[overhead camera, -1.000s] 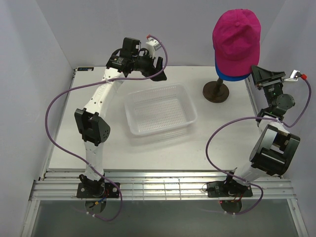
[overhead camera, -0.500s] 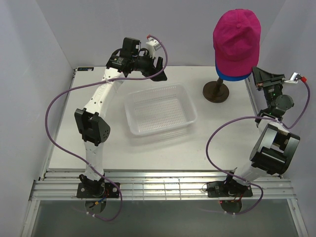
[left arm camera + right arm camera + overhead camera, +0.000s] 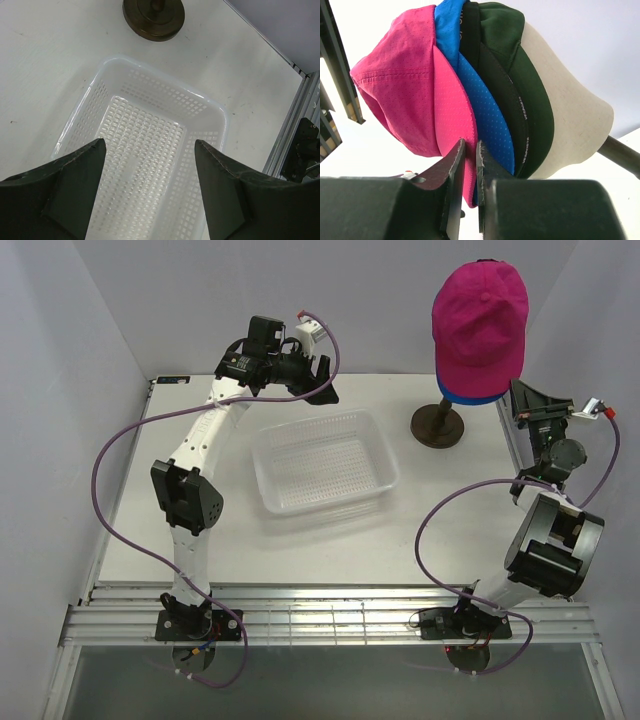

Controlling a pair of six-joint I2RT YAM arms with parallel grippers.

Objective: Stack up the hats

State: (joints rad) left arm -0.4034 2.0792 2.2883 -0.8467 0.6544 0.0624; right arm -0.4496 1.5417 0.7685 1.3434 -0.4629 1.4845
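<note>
Hazard assessment: the right gripper (image 3: 470,145) stands just right of the stack, jaws all but closed to a thin slit. The magenta brim tip shows through that slit, and the jaws are pinching it. Any sideways move from here could pull that brim and drag the outer cap off. It could also rock the stand (image 3: 437,426), whose base looks small for the load it carries.

The left gripper (image 3: 150,145) hangs wide open and holds nothing, above the tray (image 3: 388,462) at the table (image 3: 40,60) centre.

Count:
- Hats: four, nested on one mannequin head (image 3: 570,120) at far right. From the outside in: magenta hat (image 3: 405,85), blue hat (image 3: 485,115), black hat (image 3: 502,100), green hat (image 3: 535,110).
- Trays: one.
- Stands: one.

The stacking appears complete.
</note>
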